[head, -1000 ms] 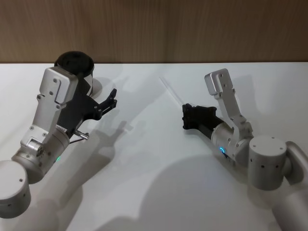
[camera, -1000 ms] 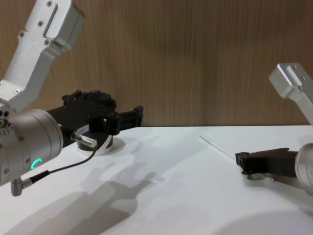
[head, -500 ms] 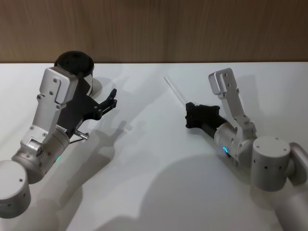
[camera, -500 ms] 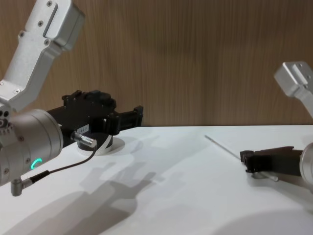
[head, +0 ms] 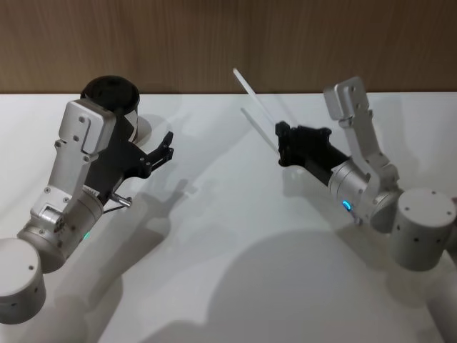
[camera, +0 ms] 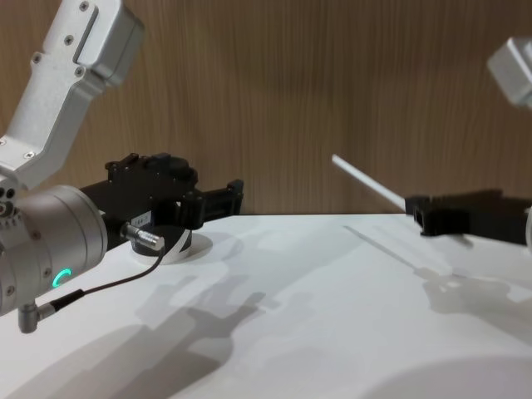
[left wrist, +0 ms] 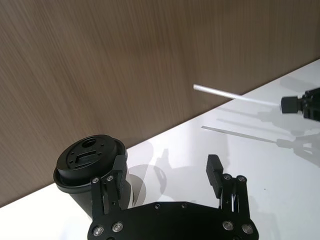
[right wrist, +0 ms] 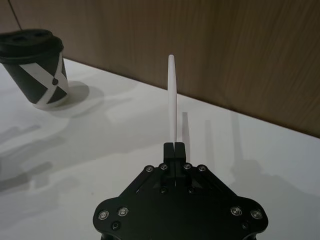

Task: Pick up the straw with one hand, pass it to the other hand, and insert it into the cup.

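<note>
My right gripper (head: 281, 140) is shut on one end of the thin white straw (head: 251, 91) and holds it in the air above the table. The straw slants up and away from the fingertips toward the wooden wall. In the right wrist view the straw (right wrist: 172, 100) rises straight out of the closed right gripper (right wrist: 175, 147). The black cup (head: 111, 96) with its domed lid stands at the far left. My left gripper (head: 168, 146) hovers open just in front of the cup, with nothing in it. In the left wrist view the cup (left wrist: 90, 159) sits beside the open left gripper (left wrist: 167, 172).
The white table (head: 228, 236) spreads between the two arms. A wooden wall (head: 300, 36) closes off the far edge. The straw casts a thin shadow (head: 251, 120) on the table beneath it.
My right gripper has lifted the straw off the table, rising almost straight up. The straw now points upward. The left arm has not moved.
</note>
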You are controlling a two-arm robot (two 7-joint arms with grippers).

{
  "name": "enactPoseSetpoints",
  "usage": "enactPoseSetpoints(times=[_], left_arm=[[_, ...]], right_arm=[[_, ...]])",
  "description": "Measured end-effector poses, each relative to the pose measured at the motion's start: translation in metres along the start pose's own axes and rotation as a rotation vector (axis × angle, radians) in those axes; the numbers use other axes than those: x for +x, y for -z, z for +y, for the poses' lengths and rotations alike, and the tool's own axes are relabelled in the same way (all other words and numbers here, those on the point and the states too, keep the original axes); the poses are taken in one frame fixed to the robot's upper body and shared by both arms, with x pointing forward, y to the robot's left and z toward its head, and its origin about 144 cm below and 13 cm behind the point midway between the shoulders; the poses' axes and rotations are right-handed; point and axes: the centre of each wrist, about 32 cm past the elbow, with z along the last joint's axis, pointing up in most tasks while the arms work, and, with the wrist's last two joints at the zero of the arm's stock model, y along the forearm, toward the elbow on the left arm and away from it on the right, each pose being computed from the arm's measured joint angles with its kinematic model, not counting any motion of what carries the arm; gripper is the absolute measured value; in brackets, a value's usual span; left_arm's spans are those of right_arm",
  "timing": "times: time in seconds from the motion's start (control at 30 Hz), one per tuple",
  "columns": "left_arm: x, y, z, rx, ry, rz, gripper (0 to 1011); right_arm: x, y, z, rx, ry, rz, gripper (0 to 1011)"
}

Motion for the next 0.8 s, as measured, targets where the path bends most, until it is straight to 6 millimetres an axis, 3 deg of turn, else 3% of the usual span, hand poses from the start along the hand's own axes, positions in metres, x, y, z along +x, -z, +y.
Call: enactPoseSetpoints(times=[0.8], left_arm=[[0.0,0.0,0.0,0.0,0.0,0.0,1003]], right_arm=[[0.011,-0.043,-0.021,0.375,-0.255,0.034,6]])
